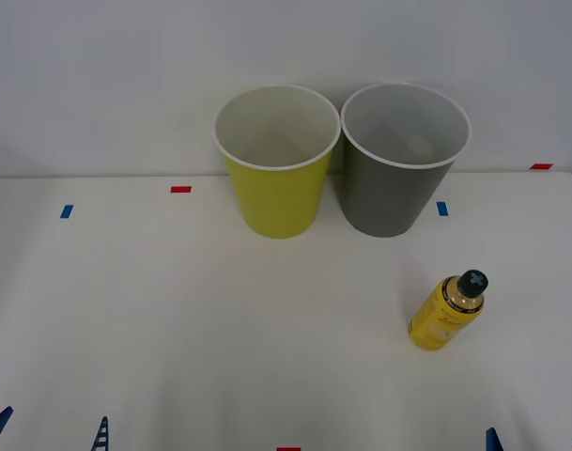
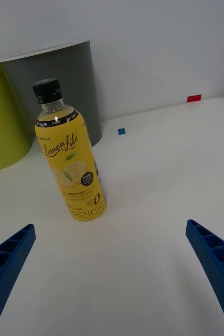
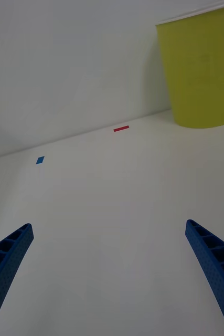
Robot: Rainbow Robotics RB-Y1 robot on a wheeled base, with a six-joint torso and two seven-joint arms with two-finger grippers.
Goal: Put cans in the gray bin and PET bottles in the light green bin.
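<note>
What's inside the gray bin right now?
The gray bin shows a pale inner wall and a faint shape on the floor; what it is cannot be told. Part of the floor is hidden by the rim.

This looks like a test room: a plain white table (image 1: 173, 319) with small red and blue tape marks (image 1: 180, 189), and a bare white wall (image 1: 126, 75) at 12 o'clock.

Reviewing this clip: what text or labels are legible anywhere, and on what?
"Lemon Lite": script on the yellow label of the PET bottle, right wrist view.
"Fresh Lemon": in the label's black circle; smaller lines under it unreadable.
Korean characters near the bottle's base and tiny print at the label's top: too blurred.
Both bins: no text.
</note>
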